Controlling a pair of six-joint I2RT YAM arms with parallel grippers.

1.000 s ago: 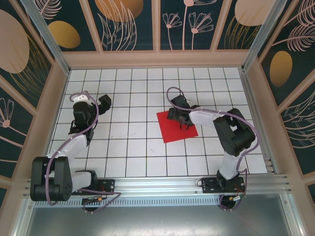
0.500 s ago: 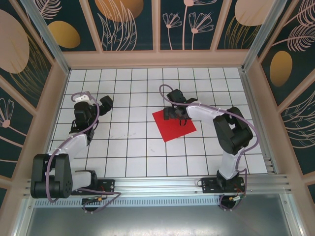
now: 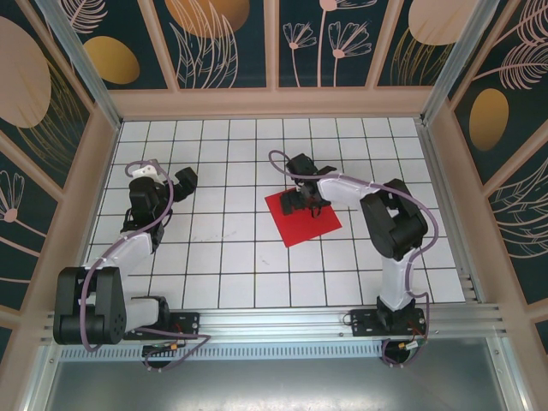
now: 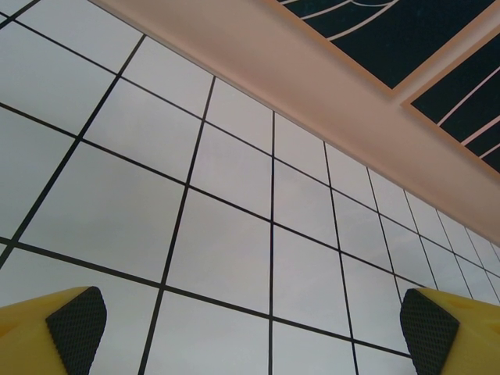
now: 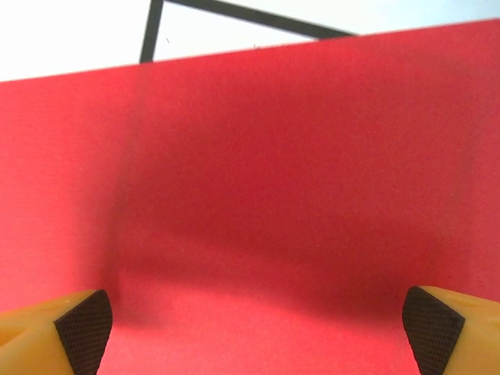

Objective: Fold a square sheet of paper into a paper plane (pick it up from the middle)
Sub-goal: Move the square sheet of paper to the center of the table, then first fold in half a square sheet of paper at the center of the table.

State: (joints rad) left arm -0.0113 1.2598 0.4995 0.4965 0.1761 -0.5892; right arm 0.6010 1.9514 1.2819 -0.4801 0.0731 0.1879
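- Left gripper [image 3: 182,177]: pretty much no change over the last second. It's parked out on the left of the table [image 3: 223,257], well apart from the paper. The jaws are spread wide with nothing between them, and its wrist view just has bare tiles underneath.
- Paper [image 3: 300,229]: a flat red square lying a bit right of the table's middle. We can't spot any creases, so as far as we can judge the folding hasn't started. Its left corner looks like it's crept slightly left compared with a second ago, but the shift is small enough that we wouldn't swear to it.
- Right gripper [image 3: 305,199]: this is the one that moved. A second ago it sat over the middle-right of the paper. Now the arm has reached farther out and the gripper is over the paper's upper middle.
- Its jaws are fully spread and holding nothing. In its wrist view both pads [image 5: 82,332] sit low over the red with a dark shadow between them. We can't tell if the tips actually touch the paper.
- Our take: the task says to grab it from the middle, and the gripper is about over that. So we'd guess it's about at its spot, and soon to pinch. The pickup isn't done yet.
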